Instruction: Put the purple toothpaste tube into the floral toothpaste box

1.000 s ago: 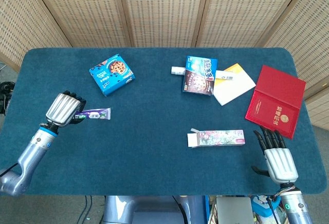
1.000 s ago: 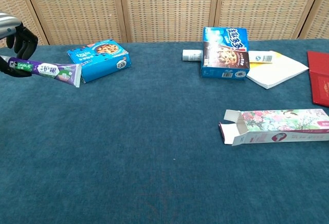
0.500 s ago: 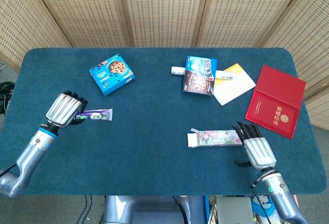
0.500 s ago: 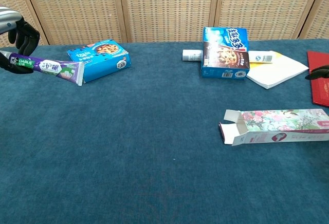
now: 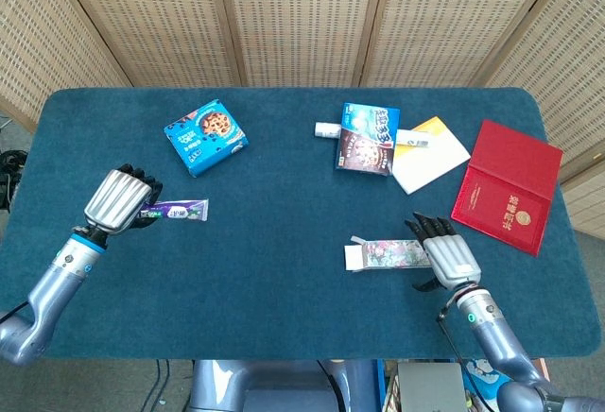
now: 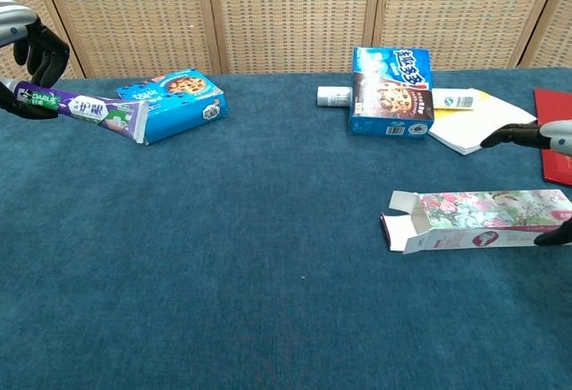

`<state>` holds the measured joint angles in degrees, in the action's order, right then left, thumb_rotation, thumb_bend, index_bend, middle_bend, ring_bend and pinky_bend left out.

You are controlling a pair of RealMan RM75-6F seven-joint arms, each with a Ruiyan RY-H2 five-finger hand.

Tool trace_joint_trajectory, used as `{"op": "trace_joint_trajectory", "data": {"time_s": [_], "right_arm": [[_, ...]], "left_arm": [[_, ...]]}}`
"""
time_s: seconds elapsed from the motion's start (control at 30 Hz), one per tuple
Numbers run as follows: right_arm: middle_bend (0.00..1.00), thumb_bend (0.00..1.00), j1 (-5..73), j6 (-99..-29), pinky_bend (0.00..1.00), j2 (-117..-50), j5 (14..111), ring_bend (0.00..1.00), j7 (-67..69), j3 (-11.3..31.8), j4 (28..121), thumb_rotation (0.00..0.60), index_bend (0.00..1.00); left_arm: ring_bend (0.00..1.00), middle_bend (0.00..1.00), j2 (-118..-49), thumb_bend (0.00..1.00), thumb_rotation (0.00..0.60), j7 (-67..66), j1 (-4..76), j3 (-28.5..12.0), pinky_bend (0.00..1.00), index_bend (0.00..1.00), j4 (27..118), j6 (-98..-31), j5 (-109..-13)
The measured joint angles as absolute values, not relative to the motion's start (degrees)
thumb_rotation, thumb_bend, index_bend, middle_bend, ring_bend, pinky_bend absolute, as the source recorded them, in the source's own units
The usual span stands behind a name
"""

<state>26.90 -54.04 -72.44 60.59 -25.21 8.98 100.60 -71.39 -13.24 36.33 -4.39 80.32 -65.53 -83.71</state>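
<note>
Blue felt surface (image 5: pixel 284 242) before wicker screens.
Left hand (image 5: pixel 121 202) grips the purple toothpaste tube (image 5: pixel 176 211) above the surface's left side; right hand (image 5: pixel 444 253), fingers spread and holding nothing, hovers at the floral toothpaste box's (image 6: pixel 478 218) closed end.

A: The tube (image 5: pixel 176 210) is purple with white lettering and a green patch. The box (image 6: pixel 478 219) has pink flowers and green leaves on white.

B: And the cloth (image 5: pixel 284 289)?

A: Deep teal. The cookie box (image 5: pixel 205 136) is bright blue; the other carton (image 5: pixel 369 138) is blue over dark brown. The booklet (image 5: pixel 507 184) is red with a gold emblem. Both hands, left (image 5: pixel 121 201) and right (image 5: pixel 444 252), are silver with black fingers
</note>
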Motion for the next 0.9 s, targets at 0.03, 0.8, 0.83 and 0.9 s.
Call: {"op": "trace_joint_trajectory", "data": {"time_s": [0.03,0.8,0.83,0.9], "right_arm": [[0.0,0.12,27.67,-53.61,0.0,-73.26,59.5,0.0,-25.58,8.96,100.1,0.6,0.0],[0.01,0.12,31.73,-51.74,0.0,-81.51,54.76,0.0,-23.7,7.25,90.77,0.6,0.18],[0.03,0.12,31.78,-52.32,0.0,-82.08,55.03,0.0,-23.66,7.27,90.34,0.6,0.22],[0.08,0.12,31.79,-53.25,0.0,-82.98,55.51,0.0,-23.41,7.36,89.63,0.6,0.27]], "left_arm": [[0.51,0.65,-71.35,0.32,0.6,-13.37,36.33,-4.42,0.47,0.89,80.44,-65.49,-83.73],[0.51,0.65,-71.72,0.32,0.6,-12.42,35.89,-4.57,0.47,0.89,78.54,-64.92,-84.09],[0.51,0.65,-71.77,0.32,0.6,-12.34,35.86,-4.55,0.47,0.89,78.4,-64.91,-84.15],[0.51,0.65,-71.9,0.32,0.6,-12.11,35.82,-4.54,0.47,0.89,78.08,-64.93,-84.22]]}}
